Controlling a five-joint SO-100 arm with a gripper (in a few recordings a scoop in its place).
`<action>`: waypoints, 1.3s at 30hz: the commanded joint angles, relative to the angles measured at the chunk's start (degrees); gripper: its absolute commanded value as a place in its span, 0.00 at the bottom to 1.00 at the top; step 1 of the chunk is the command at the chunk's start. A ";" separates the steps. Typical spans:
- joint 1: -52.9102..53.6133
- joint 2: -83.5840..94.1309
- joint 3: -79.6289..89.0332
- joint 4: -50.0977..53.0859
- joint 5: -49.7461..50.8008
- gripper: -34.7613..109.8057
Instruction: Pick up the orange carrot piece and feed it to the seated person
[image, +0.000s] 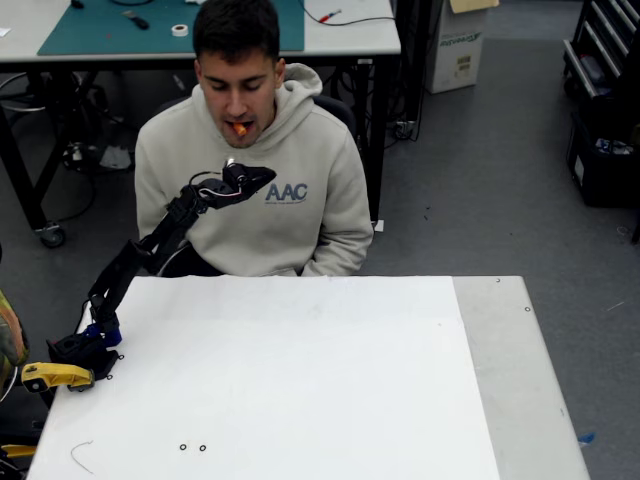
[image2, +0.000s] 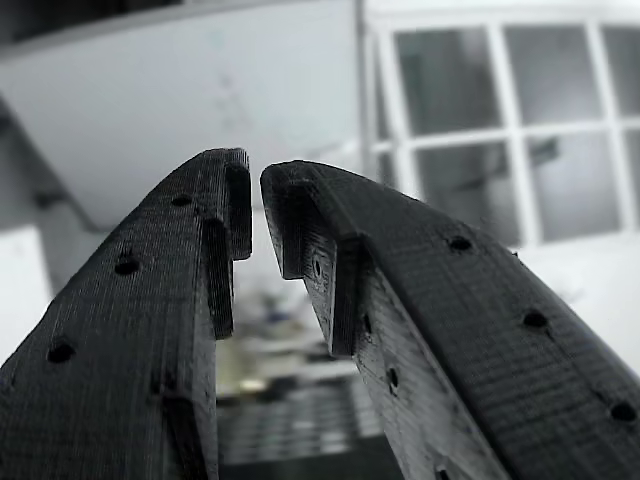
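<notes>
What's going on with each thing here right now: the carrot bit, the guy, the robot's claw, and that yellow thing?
Orange carrot piece: in the seated person's mouth, free of the claw.
Seated person: sitting behind the table, head tipped down, mouth open around the carrot.
Gripper: raised at his chest, below his chin; tips nearly together, nothing between them.
Yellow clamp-like object: lying at the table's left edge beside the arm's base.

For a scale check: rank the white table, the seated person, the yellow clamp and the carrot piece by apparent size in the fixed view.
1. white table
2. seated person; he sits farther from the camera, so he may look smaller than he is
3. yellow clamp
4. carrot piece, a small orange bit in his mouth
</notes>
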 joint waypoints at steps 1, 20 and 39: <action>0.79 15.38 7.73 0.53 10.37 0.22; -8.09 49.48 63.37 0.70 53.44 0.22; -14.24 80.51 121.29 0.62 59.85 0.22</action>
